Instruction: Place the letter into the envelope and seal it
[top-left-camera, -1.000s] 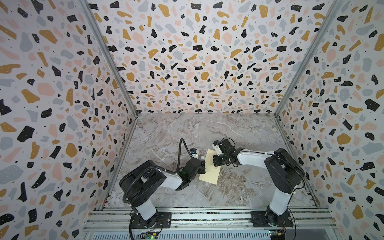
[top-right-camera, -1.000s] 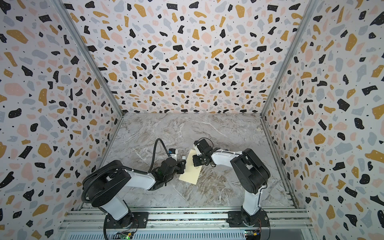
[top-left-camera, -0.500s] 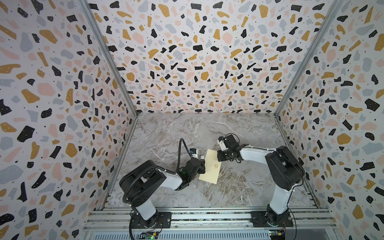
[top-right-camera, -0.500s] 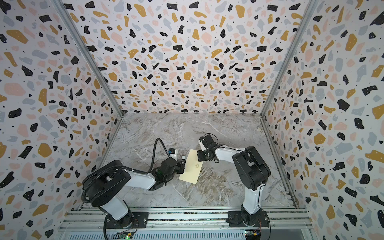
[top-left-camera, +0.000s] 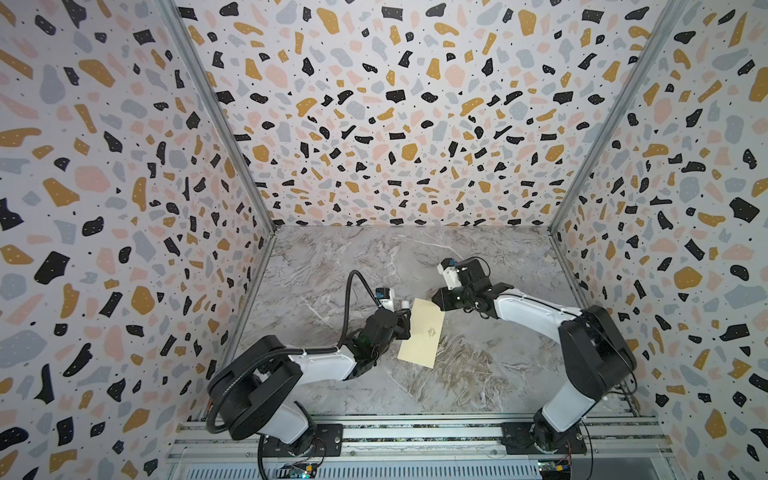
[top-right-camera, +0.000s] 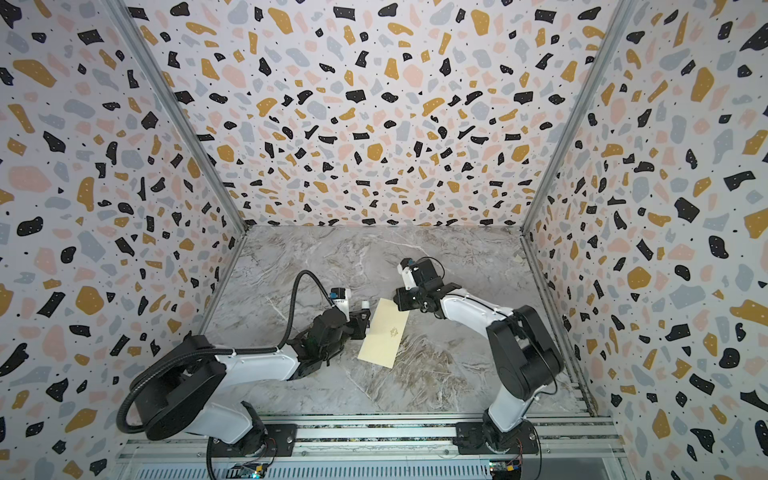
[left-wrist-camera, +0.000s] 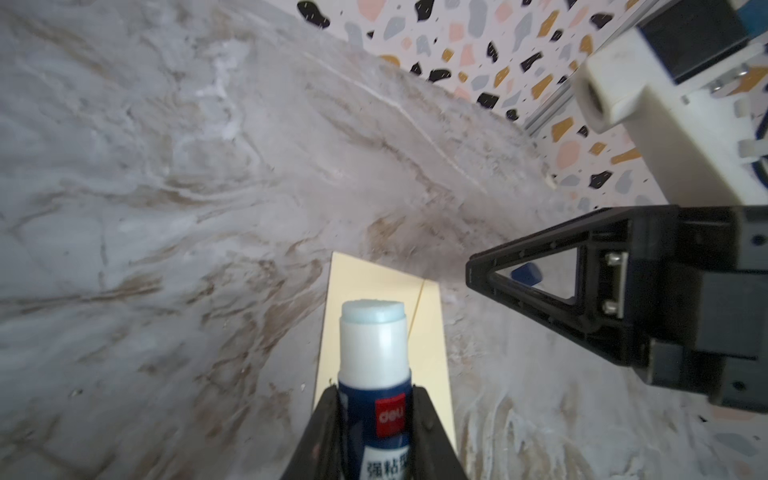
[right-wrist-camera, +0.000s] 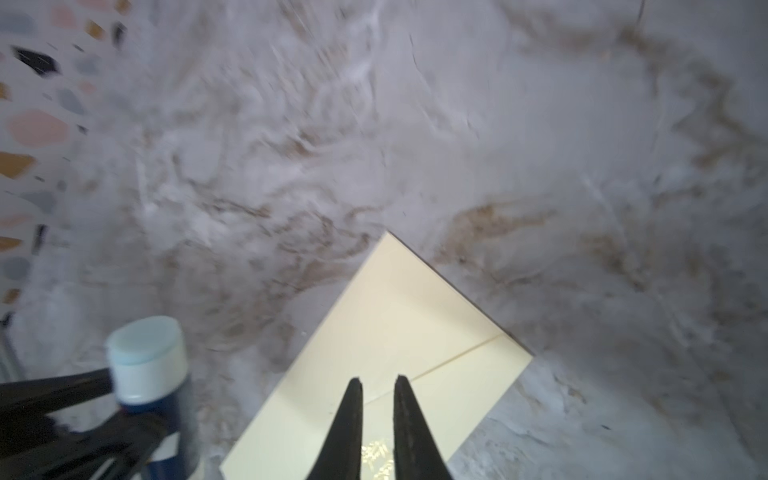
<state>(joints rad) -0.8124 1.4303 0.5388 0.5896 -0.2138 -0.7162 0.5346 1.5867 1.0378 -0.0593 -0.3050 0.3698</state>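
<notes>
Nearest, left gripper (left-wrist-camera: 374, 388) clamped on an uncapped glue stick (left-wrist-camera: 372, 340), barrel's lower end cut off at the wrist view's edge. Just beyond, envelope (top-left-camera: 422, 332) flat on the marble-patterned tabletop (top-left-camera: 374, 257), emblem up, contents hidden; right gripper (right-wrist-camera: 378, 380) by its far corner, jaws a narrow gap apart, holding nothing. Behind, terrazzo-print walls (top-left-camera: 415, 124) on three sides.

envelope (top-left-camera: 422, 332) flat on tabletop (top-left-camera: 332, 257), mid-front, long axis running near-to-far | left claw (top-left-camera: 402, 322) just left of envelope's far end — glue stick (left-wrist-camera: 373, 349) between its jaws, tip beside envelope's edge | right claw (right-wrist-camera: 377, 382) at envelope's far right corner — facing left claw | front rail (top-left-camera: 415, 434) before tabletop, carrying both arms
</notes>
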